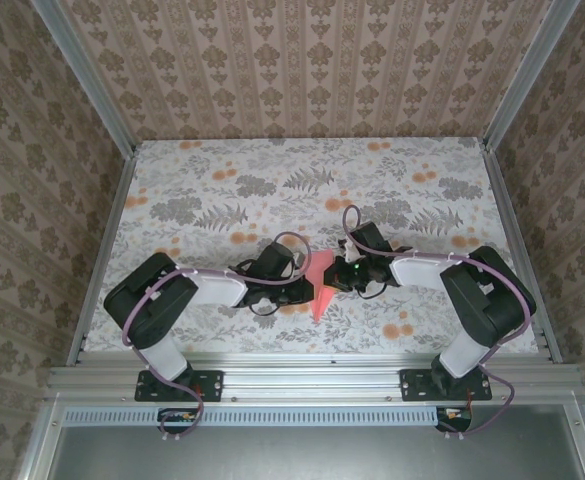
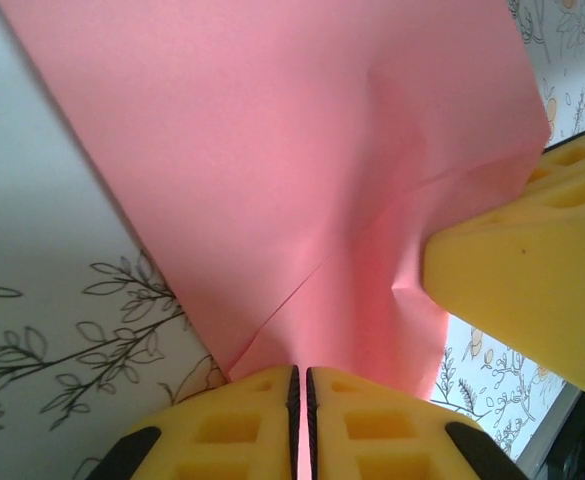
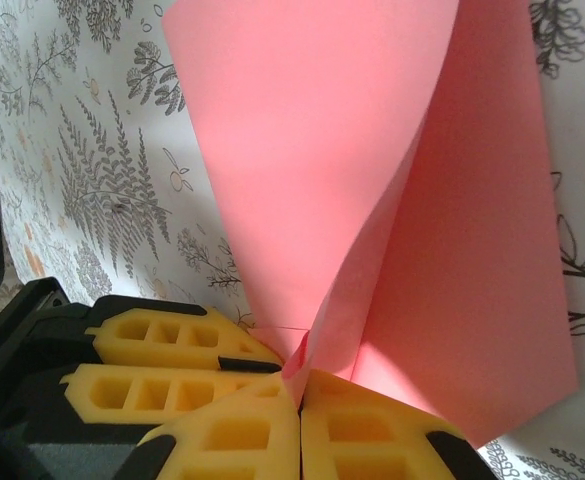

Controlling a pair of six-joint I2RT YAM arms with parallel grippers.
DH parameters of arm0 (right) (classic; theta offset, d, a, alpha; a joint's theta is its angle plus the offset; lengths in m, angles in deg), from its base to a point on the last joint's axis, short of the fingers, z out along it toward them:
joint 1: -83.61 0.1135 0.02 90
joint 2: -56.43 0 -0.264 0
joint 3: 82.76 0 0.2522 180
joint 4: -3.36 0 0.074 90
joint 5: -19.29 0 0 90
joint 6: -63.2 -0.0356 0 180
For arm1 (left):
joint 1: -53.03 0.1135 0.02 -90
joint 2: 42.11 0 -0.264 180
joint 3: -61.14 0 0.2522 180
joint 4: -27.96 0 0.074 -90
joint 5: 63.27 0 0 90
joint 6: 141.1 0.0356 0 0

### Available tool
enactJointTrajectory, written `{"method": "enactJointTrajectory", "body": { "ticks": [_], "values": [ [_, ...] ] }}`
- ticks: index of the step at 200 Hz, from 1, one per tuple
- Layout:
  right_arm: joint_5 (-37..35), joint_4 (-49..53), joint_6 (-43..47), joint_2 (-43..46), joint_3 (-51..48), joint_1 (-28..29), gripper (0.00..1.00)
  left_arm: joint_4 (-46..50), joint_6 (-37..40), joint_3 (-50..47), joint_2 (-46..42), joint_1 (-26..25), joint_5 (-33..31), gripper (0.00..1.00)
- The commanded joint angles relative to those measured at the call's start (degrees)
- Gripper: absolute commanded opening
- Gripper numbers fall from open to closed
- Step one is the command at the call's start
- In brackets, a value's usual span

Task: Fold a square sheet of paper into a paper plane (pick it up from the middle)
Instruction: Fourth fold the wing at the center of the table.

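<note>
Closely first: left gripper [image 2: 300,378], own wrist view. Its 2 yellow fingers [image 2: 222,430] are slightly apart with a narrow gap between them. The pink paper [image 2: 302,150] shows through that gap, but it is not pinched. The paper fans up and away from the fingers as a broad sheet. A crease climbs from just above the fingers toward the right edge, with light crumpling there. One of the right gripper's fingers [image 2: 517,270] presses into the paper's right side, near the left pair. Right gripper [image 3: 300,390], own wrist view: its 2 fingers [image 3: 382,435] are closed tight, with a corner of the paper nipped in the seam. 2 layers rise from the pinch, one curling up to the left, the other lying flatter to the right, with a fold between them. The left gripper's fingers [image 3: 172,340] sit just to the left, against the same corner. Top view: left gripper [image 1: 296,283] and right gripper [image 1: 338,280] meet nose to nose over the near-middle of the floral-print table [image 1: 222,200]. The paper [image 1: 318,295] sits between them as a narrow shape, pointing toward the near edge. Cannot tell whether its tip touches the surface. Both arms angle inward from their bases. Patterned walls [image 1: 302,60] stand on 3 sides.
</note>
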Motion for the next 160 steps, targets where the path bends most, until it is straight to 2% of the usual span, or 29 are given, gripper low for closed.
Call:
{"method": "enactJointTrajectory", "body": {
  "ticks": [1, 102, 160],
  "values": [
    [0.1, 2.3, 1.1, -0.6, 1.5, 0.4, 0.08, -0.7, 0.9, -0.9, -1.1, 0.9, 1.4, 0.13],
    [-0.8, 4.7, 2.3, -1.2, 3.4, 1.7, 0.08, -2.9, 1.1, 0.2, 1.4, 2.4, 4.4, 0.08],
    [-4.5, 9.7, 5.1, 2.0, 2.5, 1.3, 0.07, 7.6, 5.5, 2.9, -6.1, 3.4, 1.5, 0.13]
  ]
}}
